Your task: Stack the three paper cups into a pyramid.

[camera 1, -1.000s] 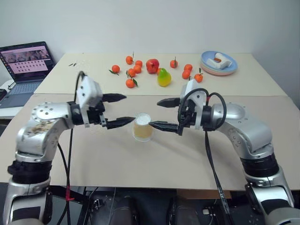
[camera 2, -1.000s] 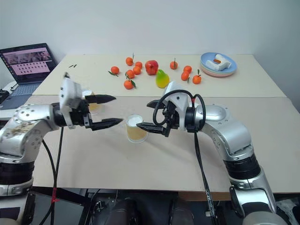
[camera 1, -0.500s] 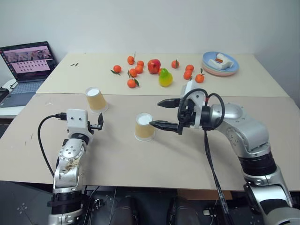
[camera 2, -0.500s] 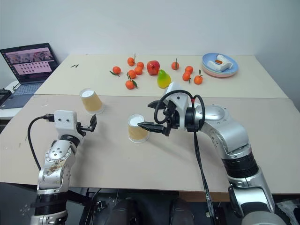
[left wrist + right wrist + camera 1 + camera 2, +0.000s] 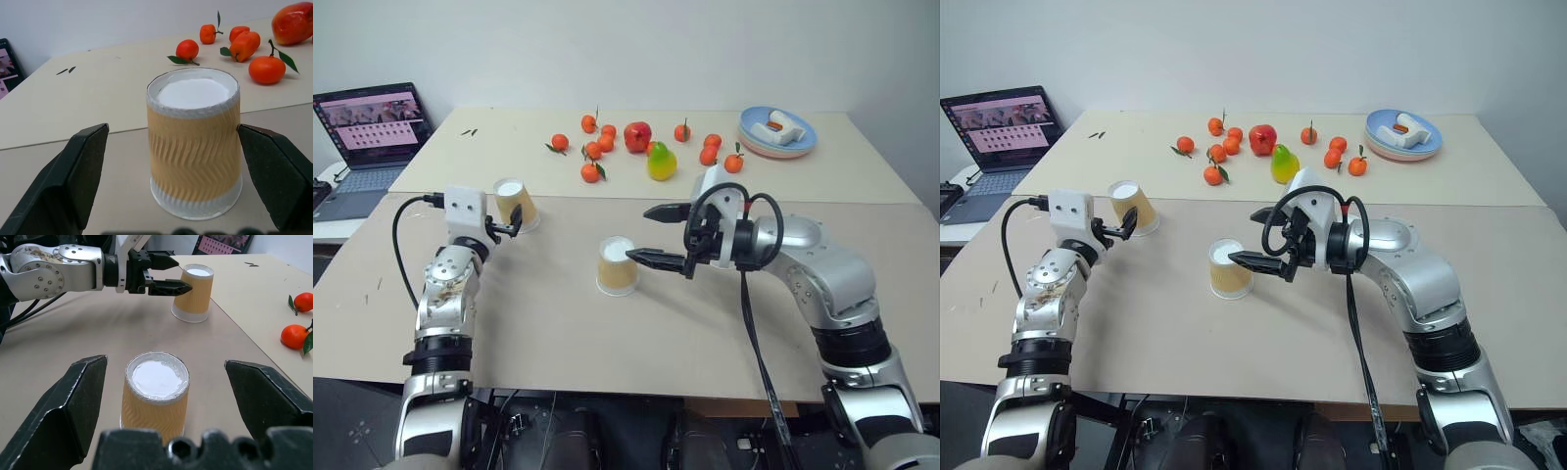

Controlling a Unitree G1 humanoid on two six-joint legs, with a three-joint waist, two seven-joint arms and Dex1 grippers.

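Standing upside down on the bench (image 5: 636, 343), white bases up, are two tan paper cups, well apart from one another. The centre cup (image 5: 617, 265) sits near the middle of the near bench; the left cup (image 5: 514, 205) sits toward the bench's left side, close to the seam (image 5: 862, 201) with the far bench. No cup is stacked on another. The right gripper (image 5: 658, 235) points across toward the centre cup with its fingers (image 5: 73, 406) wide apart; in the right wrist view the cup stands between them, touched by neither. The left gripper (image 5: 512, 225) reaches to the left cup with its fingers (image 5: 78, 171) likewise spread wide; in the left wrist view the cup stands between them with a gap on the left, the right finger close against its side. On the far bench lie scattered mandarins (image 5: 591, 172), a red apple (image 5: 637, 136) and a yellow-green pear (image 5: 659, 162) just beside it. A blue plate (image 5: 756, 134) holding a white item rests near the far right corner. An open laptop (image 5: 367, 132) stands beyond the bench's left edge.
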